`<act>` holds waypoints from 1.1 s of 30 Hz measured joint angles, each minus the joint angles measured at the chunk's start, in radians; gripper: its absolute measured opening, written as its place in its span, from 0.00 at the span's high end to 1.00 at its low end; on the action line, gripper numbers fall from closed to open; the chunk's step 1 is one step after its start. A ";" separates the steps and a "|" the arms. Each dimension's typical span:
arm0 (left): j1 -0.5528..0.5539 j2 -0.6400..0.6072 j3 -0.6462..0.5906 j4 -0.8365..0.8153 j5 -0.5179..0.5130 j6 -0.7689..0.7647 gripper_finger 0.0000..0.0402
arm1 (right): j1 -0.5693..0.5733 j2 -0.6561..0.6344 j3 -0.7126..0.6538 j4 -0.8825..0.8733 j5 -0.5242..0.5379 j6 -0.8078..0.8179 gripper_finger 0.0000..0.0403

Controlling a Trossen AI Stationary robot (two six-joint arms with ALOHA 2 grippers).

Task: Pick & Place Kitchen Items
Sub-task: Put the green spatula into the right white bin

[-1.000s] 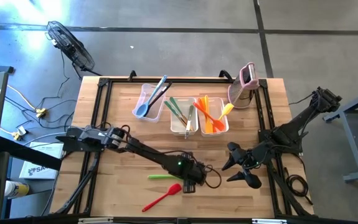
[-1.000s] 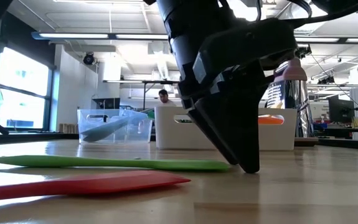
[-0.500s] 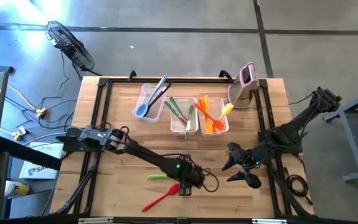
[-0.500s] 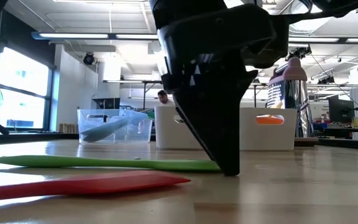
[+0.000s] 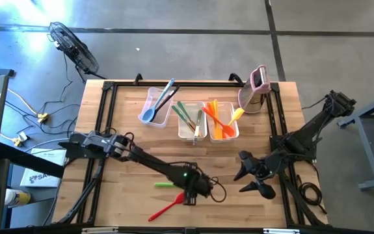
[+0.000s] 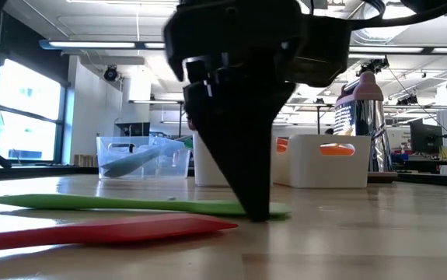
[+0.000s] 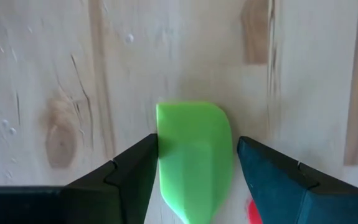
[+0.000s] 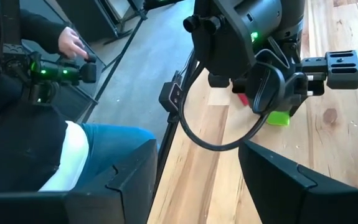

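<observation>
**A:** Green silicone spatula [image 7: 194, 158] is lying flat on the wooden table [image 5: 128, 123], near the front edge, just behind the red spatula [image 5: 168, 206]. The left gripper [image 7: 194, 163] is down over its blade, fingers spread either side, not squeezing it.

**B:** Yep, the wrist cam shows both dark fingers [image 7: 132, 171] just beside the blade's edges. What's on the right?

**A:** The three plastic tubs [image 5: 194, 119] at the back hold blue, green and orange utensils. The right gripper [image 5: 252, 180] hangs near the table's right edge, fingers apart, holding nothing.
</observation>
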 joint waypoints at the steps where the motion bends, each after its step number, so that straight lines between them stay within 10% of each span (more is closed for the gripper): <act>1: -0.004 -0.001 0.000 -0.005 0.002 0.007 0.44 | 0.002 0.000 0.000 0.000 0.000 0.000 0.46; 33: -0.015 -0.011 0.019 -0.106 -0.037 -0.006 0.82 | 0.055 0.000 0.000 0.000 0.026 0.026 0.46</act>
